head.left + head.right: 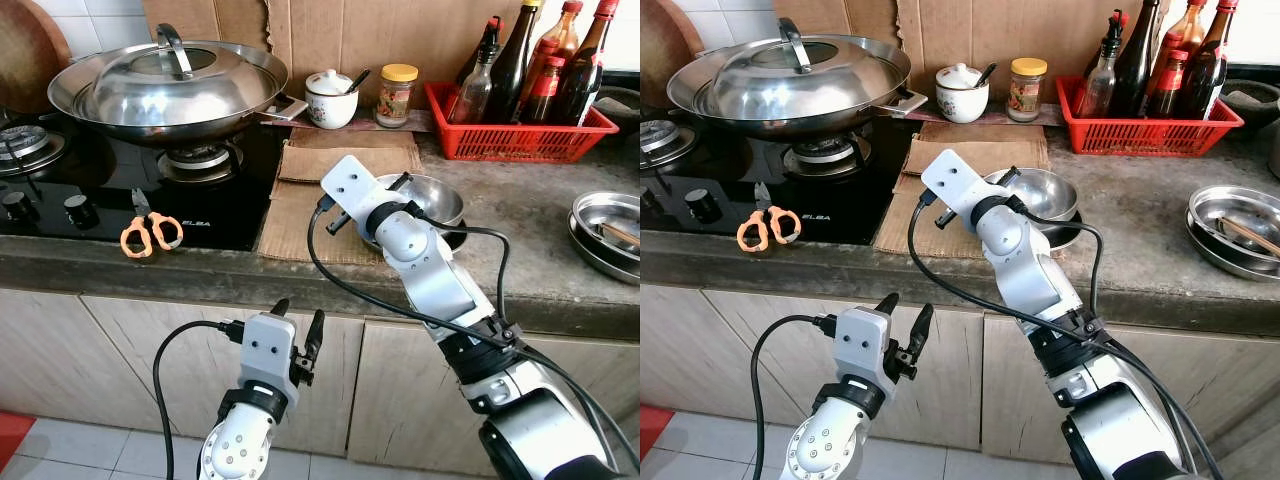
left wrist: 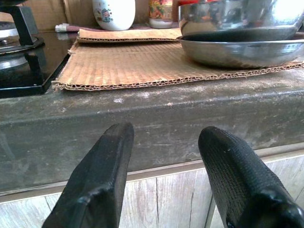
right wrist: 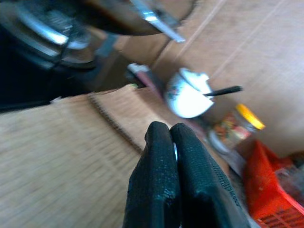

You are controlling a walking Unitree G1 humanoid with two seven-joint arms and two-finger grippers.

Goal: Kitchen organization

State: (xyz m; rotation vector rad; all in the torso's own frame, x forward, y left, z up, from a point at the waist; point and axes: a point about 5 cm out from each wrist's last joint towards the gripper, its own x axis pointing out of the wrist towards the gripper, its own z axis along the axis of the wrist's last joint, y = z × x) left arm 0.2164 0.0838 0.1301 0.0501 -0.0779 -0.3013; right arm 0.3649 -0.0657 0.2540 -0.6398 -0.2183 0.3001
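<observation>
Nothing is held: right gripper [image 3: 172, 137] fingers are pressed together above the surface [image 1: 500, 215]; left gripper [image 1: 298, 330] fingers are spread below. Scissors [image 1: 150, 232] and steel bowl [image 1: 432, 195] remain unsorted.

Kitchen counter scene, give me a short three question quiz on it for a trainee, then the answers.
1. True or false: the right gripper has its fingers pressed together.
2. The orange scissors lie on: A) the cardboard mat, B) the black stove top, C) the red basket.
3. Fill in: the left gripper, fingers apart, is held in front of the ____ doors below the counter edge.

Key: 1 true. 2 B, on the black stove top. 3 cabinet; the cabinet doors are pale wood.
</observation>
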